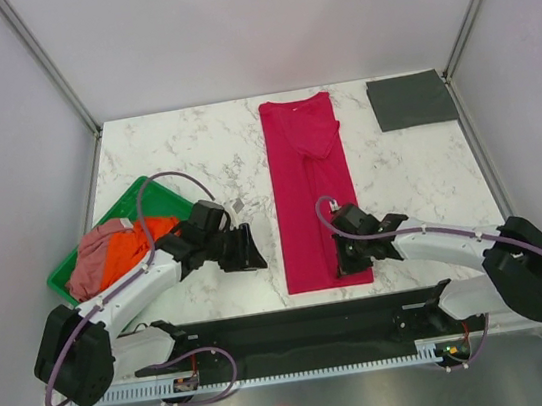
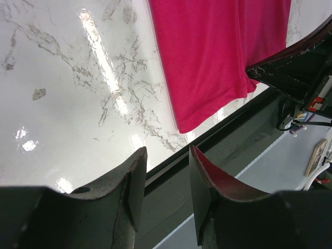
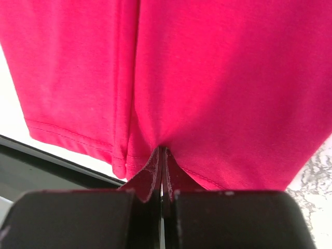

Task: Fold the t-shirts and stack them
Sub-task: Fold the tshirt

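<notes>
The crimson-red t-shirt (image 1: 309, 187) lies as a long narrow strip down the middle of the table, sleeves folded in. My right gripper (image 1: 344, 253) is shut on its near hem, and the right wrist view shows the red cloth (image 3: 207, 78) pinched between the closed fingers (image 3: 162, 150). My left gripper (image 1: 254, 248) hangs open just left of the shirt's near corner (image 2: 218, 57), with nothing between its fingers (image 2: 166, 153). A dark grey t-shirt (image 1: 411, 99) lies folded flat at the back right. An orange t-shirt (image 1: 131, 248) and a dusty pink one (image 1: 97, 258) are bunched together at the left.
The orange and pink tees sit in a green plastic tray (image 1: 139, 196) at the table's left edge. A black rail (image 1: 298, 325) runs along the near edge. Grey walls close in the back and both sides. The right arm's gripper body (image 2: 295, 67) shows in the left wrist view.
</notes>
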Controlling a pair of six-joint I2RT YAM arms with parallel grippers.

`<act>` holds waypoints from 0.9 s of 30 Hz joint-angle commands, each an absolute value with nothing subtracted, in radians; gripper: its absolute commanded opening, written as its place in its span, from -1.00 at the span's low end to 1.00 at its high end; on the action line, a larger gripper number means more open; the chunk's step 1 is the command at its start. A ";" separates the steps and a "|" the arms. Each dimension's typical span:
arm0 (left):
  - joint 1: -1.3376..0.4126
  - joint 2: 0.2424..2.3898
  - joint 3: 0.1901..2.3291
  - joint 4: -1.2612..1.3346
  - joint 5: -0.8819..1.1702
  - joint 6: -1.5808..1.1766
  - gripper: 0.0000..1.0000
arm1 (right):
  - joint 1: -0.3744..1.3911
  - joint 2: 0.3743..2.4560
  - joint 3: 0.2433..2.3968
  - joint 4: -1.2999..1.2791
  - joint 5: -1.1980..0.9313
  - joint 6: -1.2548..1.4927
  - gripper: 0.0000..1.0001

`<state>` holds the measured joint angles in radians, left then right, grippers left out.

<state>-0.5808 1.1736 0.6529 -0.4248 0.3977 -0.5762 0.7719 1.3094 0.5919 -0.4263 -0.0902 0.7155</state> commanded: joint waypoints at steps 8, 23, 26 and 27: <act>-0.629 1.178 0.670 -0.416 0.385 -0.595 -0.08 | 0.787 1.223 0.649 -0.431 -0.080 0.756 -1.00; -0.656 1.167 0.653 -0.419 0.370 -0.612 -0.10 | 0.868 1.244 0.563 -0.402 -0.014 0.825 -1.00; -0.672 1.169 0.652 -0.419 0.368 -0.614 -0.10 | 0.876 1.256 0.549 -0.387 -0.008 0.833 -1.00; -0.676 1.167 0.652 -0.419 0.365 -0.617 -0.10 | 0.880 1.247 0.546 -0.384 -0.008 0.836 -1.00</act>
